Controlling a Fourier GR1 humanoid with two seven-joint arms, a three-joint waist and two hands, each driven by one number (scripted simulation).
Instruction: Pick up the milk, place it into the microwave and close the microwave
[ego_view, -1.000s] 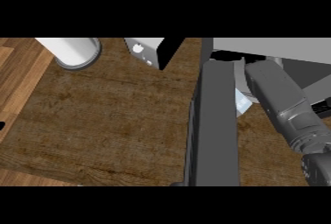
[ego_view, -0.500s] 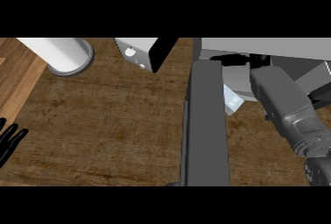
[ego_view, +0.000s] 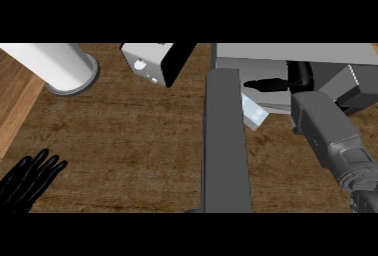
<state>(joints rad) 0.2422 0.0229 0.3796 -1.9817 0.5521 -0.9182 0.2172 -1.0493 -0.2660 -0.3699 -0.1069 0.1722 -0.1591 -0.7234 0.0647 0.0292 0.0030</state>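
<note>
Head view
Surface: a brown, mottled counter (ego_view: 125, 145) with a paler wooden strip along its left edge.
Background things: a white cylinder on a round base (ego_view: 55, 65) at upper left; a small pale box with a dark side (ego_view: 151, 62) beside it.
Microwave: pale grey body (ego_view: 295, 52) at upper right, its dark door (ego_view: 225, 145) swung out towards the viewer, seen edge-on.
Milk: a pale bluish carton (ego_view: 255, 111), tilted, just right of the door's edge at the mouth of the cavity.
Right hand: black (ego_view: 284, 82), drawing back out of the microwave above the carton; its fingers are no longer on it.
Left hand: (ego_view: 29, 180) at lower left, fingers straight and spread, moving in to the right over the counter.
Step in hand: judged as drawing the empty right hand back out of the microwave.
Doing it well: draw the forearm clear before swinging the door.
</note>
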